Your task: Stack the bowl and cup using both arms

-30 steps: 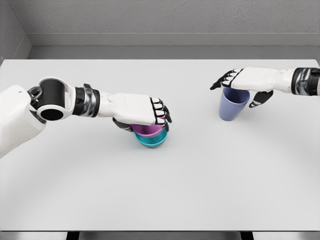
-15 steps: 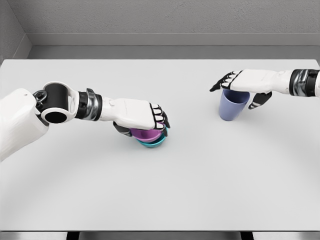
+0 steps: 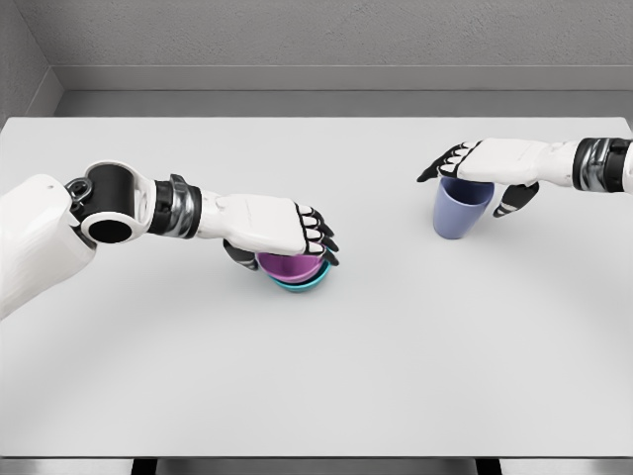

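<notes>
A purple bowl (image 3: 290, 265) sits nested in a teal bowl (image 3: 305, 283) left of the table's middle. My left hand (image 3: 283, 247) lies over it, fingers curled down across the far rim and thumb tucked under the near left side, shut on the purple bowl. At the right a lavender-blue cup (image 3: 460, 212) stands upright. My right hand (image 3: 471, 174) hovers just over its rim, palm down, fingers spread leftward and thumb hanging beside the cup's right side, holding nothing.
The bowls and the cup rest on a wide white table (image 3: 316, 376). A grey wall runs behind its far edge, and the near edge lies at the bottom of the view.
My left hand lowered the purple bowl, which now sits deeper in the teal bowl. The right hand has barely moved over the cup.
</notes>
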